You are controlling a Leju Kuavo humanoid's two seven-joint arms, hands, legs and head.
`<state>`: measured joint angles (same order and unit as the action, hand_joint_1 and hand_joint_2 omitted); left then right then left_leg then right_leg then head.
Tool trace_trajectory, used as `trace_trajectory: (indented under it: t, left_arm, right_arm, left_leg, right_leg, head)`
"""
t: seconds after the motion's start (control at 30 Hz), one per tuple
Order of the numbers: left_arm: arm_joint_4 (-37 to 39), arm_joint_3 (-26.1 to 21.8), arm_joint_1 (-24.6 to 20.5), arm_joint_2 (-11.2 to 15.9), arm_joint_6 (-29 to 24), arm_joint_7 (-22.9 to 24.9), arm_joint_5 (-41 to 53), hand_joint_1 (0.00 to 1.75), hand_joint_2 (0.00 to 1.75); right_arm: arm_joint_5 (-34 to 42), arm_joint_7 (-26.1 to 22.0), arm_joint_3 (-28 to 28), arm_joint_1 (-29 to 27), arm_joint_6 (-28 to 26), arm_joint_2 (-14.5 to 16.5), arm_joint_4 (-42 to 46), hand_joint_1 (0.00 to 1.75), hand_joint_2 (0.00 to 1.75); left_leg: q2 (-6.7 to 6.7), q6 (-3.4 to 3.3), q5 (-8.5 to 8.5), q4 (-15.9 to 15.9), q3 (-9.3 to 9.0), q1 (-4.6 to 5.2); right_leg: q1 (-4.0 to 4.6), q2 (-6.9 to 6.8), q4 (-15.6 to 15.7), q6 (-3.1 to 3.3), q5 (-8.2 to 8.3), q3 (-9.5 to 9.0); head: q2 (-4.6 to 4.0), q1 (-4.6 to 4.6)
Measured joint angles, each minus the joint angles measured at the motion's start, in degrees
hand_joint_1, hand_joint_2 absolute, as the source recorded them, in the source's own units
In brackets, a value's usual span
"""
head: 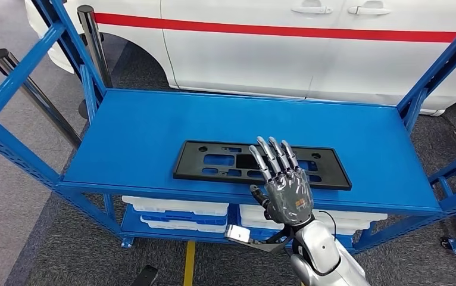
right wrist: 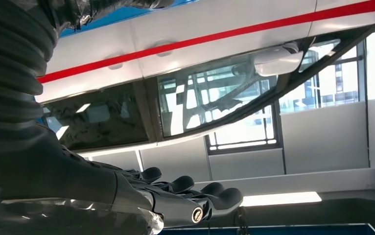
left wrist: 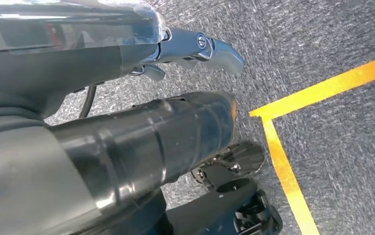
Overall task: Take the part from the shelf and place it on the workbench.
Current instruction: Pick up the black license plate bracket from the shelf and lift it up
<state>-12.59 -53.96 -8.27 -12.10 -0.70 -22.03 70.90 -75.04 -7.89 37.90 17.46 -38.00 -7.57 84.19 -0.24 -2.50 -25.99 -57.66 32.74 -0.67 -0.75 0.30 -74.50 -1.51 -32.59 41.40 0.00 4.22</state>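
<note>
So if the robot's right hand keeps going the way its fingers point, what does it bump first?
Probably nothing on the shelf: the right hand looks raised above the black part, fingers aimed toward the white car beyond. Depth is unclear.

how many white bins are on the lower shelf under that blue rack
3 that I can tell: two stacked white bins at lower left, one at lower right, partly behind the right hand. More may be hidden beneath the top shelf.

A white car (head: 285, 47) with a red stripe stands behind, on grey carpet (left wrist: 342, 34) marked with yellow lines (left wrist: 286, 171).
</note>
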Motion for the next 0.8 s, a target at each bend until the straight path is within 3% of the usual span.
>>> trace_trajectory:
  t: [0.07, 0.13, 0.2, 0.3, 0.37, 0.43, 0.47, 0.5, 0.57, 0.63, 0.7, 0.8]
  left_arm:
    - [0.0, 0.0, 0.0, 0.0, 0.0, 0.1, 0.0, 0.00, 0.00]
    - [0.0, 0.1, 0.0, 0.0, 0.0, 0.1, 0.0, 0.00, 0.00]
    - [0.0, 0.1, -0.1, 0.0, 0.0, 0.2, 0.0, 0.00, 0.00]
    - [0.0, 0.2, -0.1, 0.0, 0.0, 0.3, 0.0, 0.00, 0.00]
    - [0.0, 0.3, -0.2, 0.0, 0.0, 0.3, -0.1, 0.00, 0.00]
    - [0.0, 0.3, -0.1, 0.0, 0.0, 0.3, -0.2, 0.00, 0.00]
    - [0.0, 0.3, 0.0, 0.0, -0.1, 0.4, -0.2, 0.00, 0.00]
    - [0.0, 0.3, 0.1, 0.0, -0.3, 0.5, -0.3, 0.00, 0.00]
    - [0.0, 0.3, 0.1, 0.0, -1.3, 1.0, -0.4, 0.00, 0.00]
    - [0.0, 0.4, 0.0, 0.0, -2.3, 1.5, -0.3, 0.00, 0.00]
    - [0.0, 0.5, -0.1, 0.0, -2.9, 1.6, -0.3, 0.00, 0.00]
    - [0.0, 0.9, 0.0, 0.0, -4.5, 2.4, 0.0, 0.00, 0.00]
  right_arm:
    - [0.1, 0.0, 0.0, 0.0, 0.0, -0.1, -0.1, 0.00, 1.75]
    - [0.2, -0.1, 0.0, 0.1, 0.1, -0.1, -0.2, 0.00, 1.75]
    - [0.4, -0.3, 0.0, 0.1, 0.3, -0.2, -0.2, 0.00, 1.75]
    - [0.5, -0.5, -0.1, 0.2, 0.5, -0.4, -0.3, 0.00, 1.75]
    - [0.7, -0.5, -0.1, 0.3, 0.7, -0.4, -0.3, 0.00, 1.75]
    - [0.9, -0.6, -0.1, 0.3, 0.8, -0.4, -0.3, 0.00, 1.75]
    - [1.1, -0.7, -0.1, 0.3, 0.9, -0.4, -0.4, 0.00, 1.75]
    - [1.4, -0.8, -0.1, 0.3, 1.2, -0.4, -0.5, 0.00, 1.75]
    - [3.0, -1.3, -0.1, 0.2, 2.2, -0.4, -0.6, 0.00, 1.75]
    - [4.7, -1.9, -0.1, 0.3, 3.4, -0.4, -0.6, 0.00, 1.75]
    - [5.6, -2.3, -0.1, 0.3, 4.0, -0.4, -0.7, 0.00, 1.75]
    - [7.1, -3.1, -0.1, 0.3, 5.2, -0.5, -0.7, 0.00, 1.75]
  left_leg:
    - [-0.09, 0.23, -0.60, -0.1, -0.78, -0.01]
    - [-0.13, 0.67, -1.17, -0.3, -1.10, 0.19]
    - [-0.13, 1.18, -1.40, -0.3, -1.01, 0.36]
    - [-0.07, 2.11, -2.30, -1.1, -0.94, 0.31]
    - [-0.05, 2.69, -4.96, -6.4, 1.50, 0.15]
    - [-0.04, 3.09, -7.86, -14.3, 5.91, 0.05]
    - [-0.03, 3.19, -8.06, -16.7, 7.50, 0.02]
    - [-0.02, 3.21, -7.08, -16.9, 8.07, 0.01]
    - [0.00, 2.99, -2.39, -10.6, 5.83, -0.01]
    - [-0.03, 2.52, 0.64, -3.6, 2.66, 0.15]
    - [-0.10, 2.24, 0.87, -1.1, 1.65, 0.21]
    - [-0.21, 2.07, 0.92, -0.8, 1.67, 0.35]
  right_leg:
    - [-0.06, -0.06, 7.0, 0.23, 4.87, -2.60]
    - [0.19, -0.13, 13.6, 0.62, 7.56, -5.42]
    - [0.49, -0.06, 15.3, 0.98, 7.40, -6.14]
    - [0.12, 0.04, 16.0, 1.88, 7.27, -6.76]
    - [-0.05, -0.11, 16.4, 2.51, 7.10, -7.35]
    - [0.03, -0.21, 16.3, 2.87, 6.80, -7.61]
    - [0.06, -0.19, 16.3, 2.92, 6.64, -7.76]
    - [0.07, -0.13, 16.2, 2.89, 6.45, -7.97]
    - [0.06, 0.01, 16.0, 2.69, 5.89, -8.62]
    - [0.27, 0.08, 15.8, 2.31, 5.33, -9.02]
    - [0.60, 0.07, 15.6, 2.14, 5.09, -8.92]
    - [0.56, 0.02, 15.7, 2.17, 5.08, -8.94]
  head:
    - [0.00, 0.02]
    - [0.00, 0.01]
    - [0.00, -0.02]
    - [0.00, -0.05]
    - [0.00, -0.11]
    - [0.00, -0.15]
    - [0.00, -0.15]
    - [0.00, -0.15]
    - [0.00, -0.15]
    - [0.00, -0.14]
    - [0.00, -0.09]
    - [0.00, -0.07]
